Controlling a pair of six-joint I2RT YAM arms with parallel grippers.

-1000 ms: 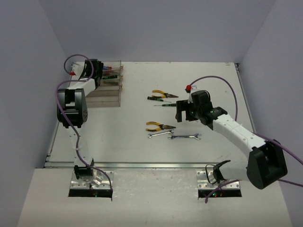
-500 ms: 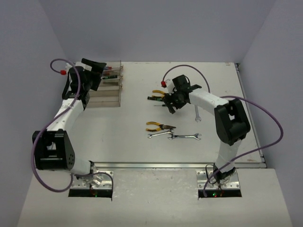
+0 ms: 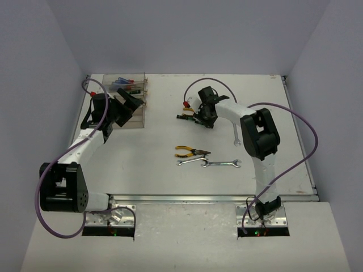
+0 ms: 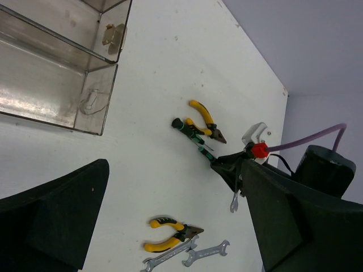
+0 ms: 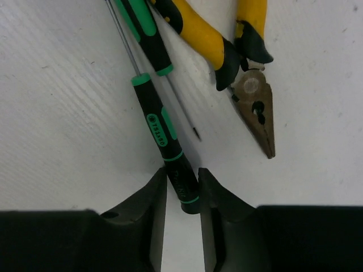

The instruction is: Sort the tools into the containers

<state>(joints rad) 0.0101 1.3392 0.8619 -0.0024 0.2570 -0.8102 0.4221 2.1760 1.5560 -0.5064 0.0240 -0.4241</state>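
My right gripper point(image 5: 181, 184) is shut on the butt end of a black-green screwdriver point(image 5: 160, 131) that lies on the table point(image 3: 159, 136). A second black-green screwdriver point(image 5: 143, 39) and yellow-handled pliers point(image 5: 211, 42) lie close beside it. In the top view the right gripper point(image 3: 202, 116) covers part of this group. My left gripper point(image 3: 131, 103) hangs open over the clear containers point(image 3: 129, 116) with nothing between its fingers point(image 4: 57, 218). Blue and red handled screwdrivers point(image 3: 122, 83) lie in the far bin. More pliers point(image 3: 191, 152) and two silver wrenches point(image 3: 221, 164) lie mid-table.
A third wrench point(image 3: 236, 136) lies partly under my right arm's forearm. The containers point(image 4: 62, 73) stand against the left side of the table; their near bins look empty. Grey walls close in on the left, back and right.
My right gripper has moved left to the screwdrivers and closed on one handle. My left gripper has pulled back from the far bin toward the nearer bins and opened fully.
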